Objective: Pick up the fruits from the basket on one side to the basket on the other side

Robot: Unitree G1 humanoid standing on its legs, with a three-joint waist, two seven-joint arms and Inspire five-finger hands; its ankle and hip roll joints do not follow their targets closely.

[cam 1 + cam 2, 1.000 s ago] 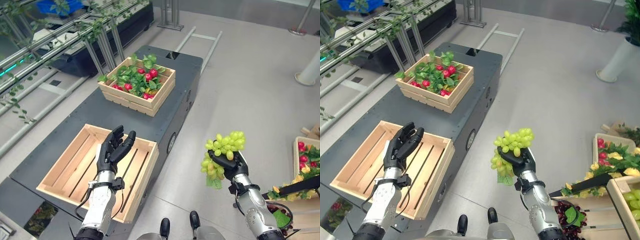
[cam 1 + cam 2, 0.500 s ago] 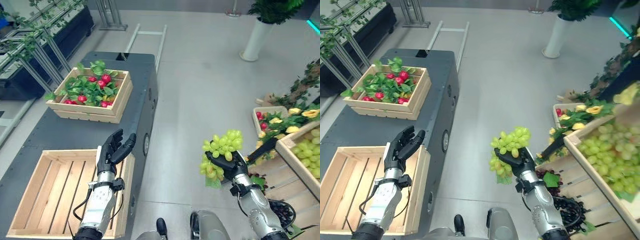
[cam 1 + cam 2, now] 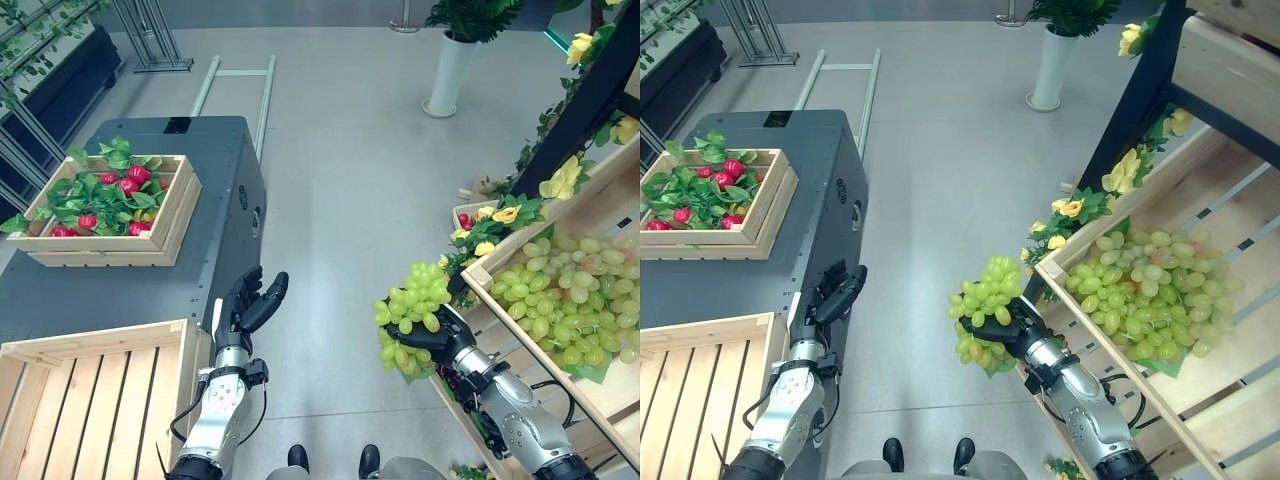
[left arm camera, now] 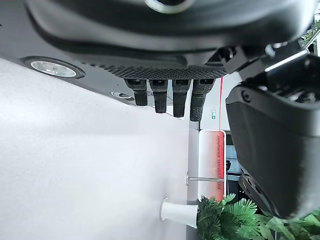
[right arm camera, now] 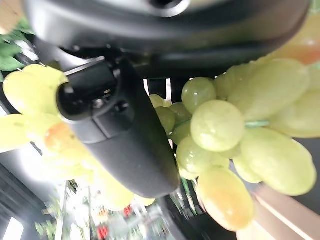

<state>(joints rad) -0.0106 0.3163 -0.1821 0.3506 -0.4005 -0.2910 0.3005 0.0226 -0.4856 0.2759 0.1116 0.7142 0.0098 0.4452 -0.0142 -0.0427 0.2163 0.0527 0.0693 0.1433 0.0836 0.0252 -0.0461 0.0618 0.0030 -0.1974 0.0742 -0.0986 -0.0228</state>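
My right hand (image 3: 447, 336) is shut on a bunch of green grapes (image 3: 411, 308), held up over the floor beside a slanted wooden crate (image 3: 600, 200) on the right that holds many more green grapes (image 3: 567, 300). In the right wrist view the grapes (image 5: 235, 135) sit against the palm with the thumb (image 5: 120, 130) curled across them. My left hand (image 3: 245, 308) hangs open with straight fingers (image 4: 165, 97) at the edge of the dark cart (image 3: 120, 290), next to an empty slatted wooden crate (image 3: 80, 400) at lower left.
A second wooden crate (image 3: 105, 205) of red fruit and green leaves stands further back on the cart. Yellow flowers (image 3: 487, 225) trim the shelf's frame and a small crate is by the shelf. A white planter (image 3: 447, 70) stands far back. Open grey floor lies between cart and shelf.
The whole view has swung to the right: the cart and crates slid left and the grape shelf came into sight. My right hand keeps hold of the grapes; the left hand stays open.
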